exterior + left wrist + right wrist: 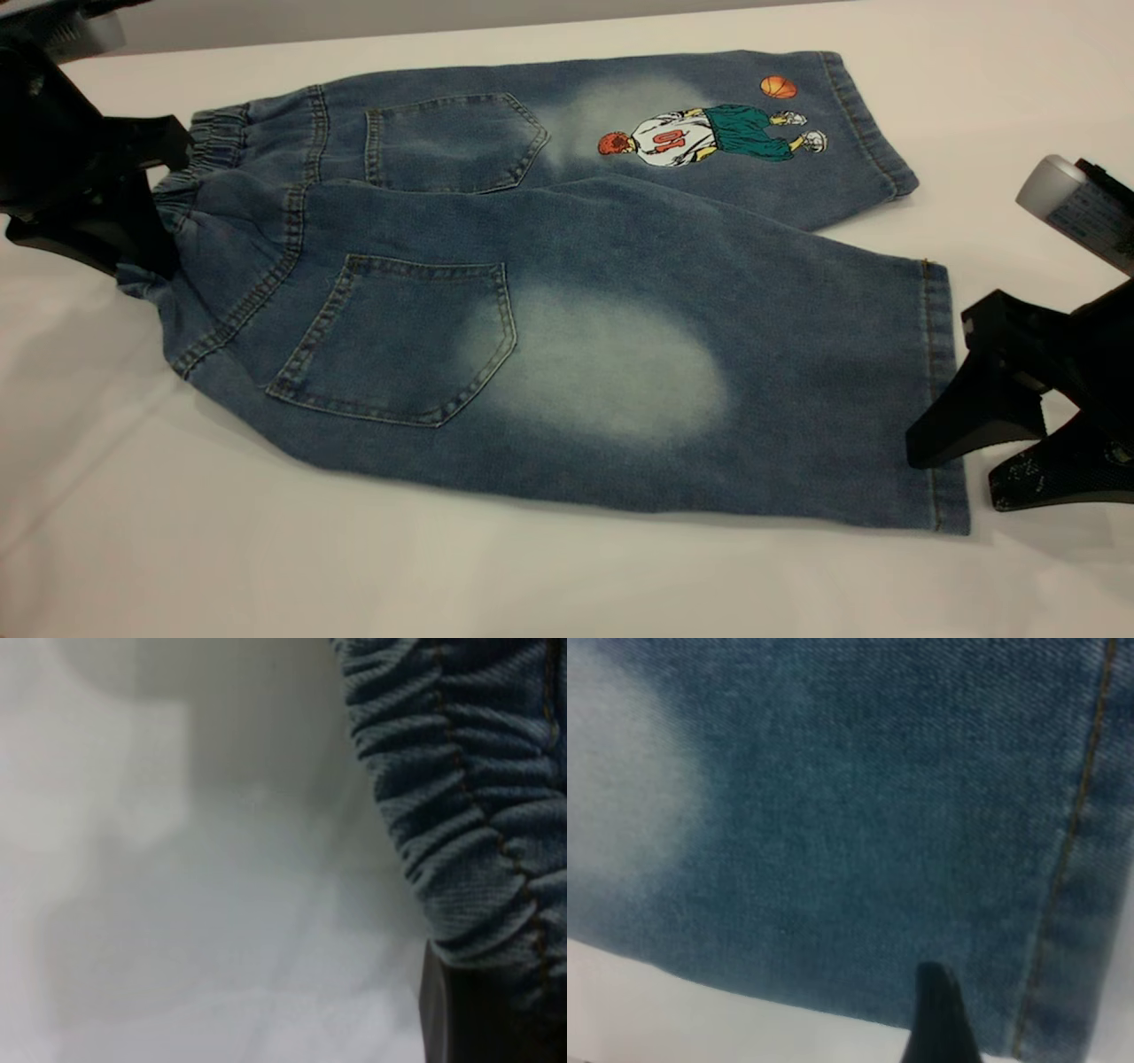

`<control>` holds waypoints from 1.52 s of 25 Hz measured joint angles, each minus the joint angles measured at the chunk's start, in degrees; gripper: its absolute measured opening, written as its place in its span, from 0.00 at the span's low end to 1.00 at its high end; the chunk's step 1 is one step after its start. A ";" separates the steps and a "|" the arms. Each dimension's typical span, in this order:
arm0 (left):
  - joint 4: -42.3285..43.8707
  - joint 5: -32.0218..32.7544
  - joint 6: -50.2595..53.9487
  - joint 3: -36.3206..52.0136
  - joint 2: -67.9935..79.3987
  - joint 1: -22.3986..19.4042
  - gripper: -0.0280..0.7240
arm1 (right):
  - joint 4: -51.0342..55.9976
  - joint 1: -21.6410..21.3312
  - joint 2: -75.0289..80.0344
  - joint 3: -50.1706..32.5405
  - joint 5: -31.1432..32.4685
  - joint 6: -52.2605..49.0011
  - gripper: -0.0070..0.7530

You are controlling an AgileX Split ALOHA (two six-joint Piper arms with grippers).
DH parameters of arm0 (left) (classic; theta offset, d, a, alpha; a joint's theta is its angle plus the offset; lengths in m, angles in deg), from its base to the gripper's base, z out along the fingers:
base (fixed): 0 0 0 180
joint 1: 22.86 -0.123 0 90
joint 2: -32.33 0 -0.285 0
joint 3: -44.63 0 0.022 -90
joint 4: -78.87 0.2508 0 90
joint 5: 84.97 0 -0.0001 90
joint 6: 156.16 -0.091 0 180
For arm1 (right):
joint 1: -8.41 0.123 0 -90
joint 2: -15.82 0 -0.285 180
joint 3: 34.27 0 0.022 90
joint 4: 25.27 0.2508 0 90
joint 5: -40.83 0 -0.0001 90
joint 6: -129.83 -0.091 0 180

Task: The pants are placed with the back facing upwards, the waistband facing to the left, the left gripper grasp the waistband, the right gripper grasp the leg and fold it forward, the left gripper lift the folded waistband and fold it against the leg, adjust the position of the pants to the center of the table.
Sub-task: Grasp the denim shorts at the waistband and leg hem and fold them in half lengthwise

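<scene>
Now | left end effector [146, 208] grips waistband [208, 146] | right end effector [974, 461] spread beside leg [620, 372]

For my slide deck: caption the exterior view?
Left claw at the pants' waistband; right claw open beside the leg hem.

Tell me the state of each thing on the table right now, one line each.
pants: flat, back up, unfolded, legs spread apart.
waistband: bunched at the left end, against the left end effector.
leg: flat, hem toward the right end effector.
left end effector: at the waistband; grip unclear.
right end effector: open, at the leg's hem, not gripping.
table: bearing the pants.
</scene>
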 joint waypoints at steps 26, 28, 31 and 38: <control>-0.12 -0.30 0.07 0.00 0.00 0.00 0.24 | -1.00 0.00 9.47 2.96 11.11 7.49 0.52; -0.25 -0.30 0.06 0.00 0.00 0.00 0.24 | -0.30 0.00 9.67 2.96 11.80 7.67 0.50; -0.25 -0.16 0.06 0.00 0.00 0.00 0.24 | -0.20 0.00 9.66 2.96 11.14 7.67 0.41; -0.25 0.87 0.01 0.00 0.00 0.00 0.24 | 0.92 0.00 9.66 2.96 9.72 8.31 0.07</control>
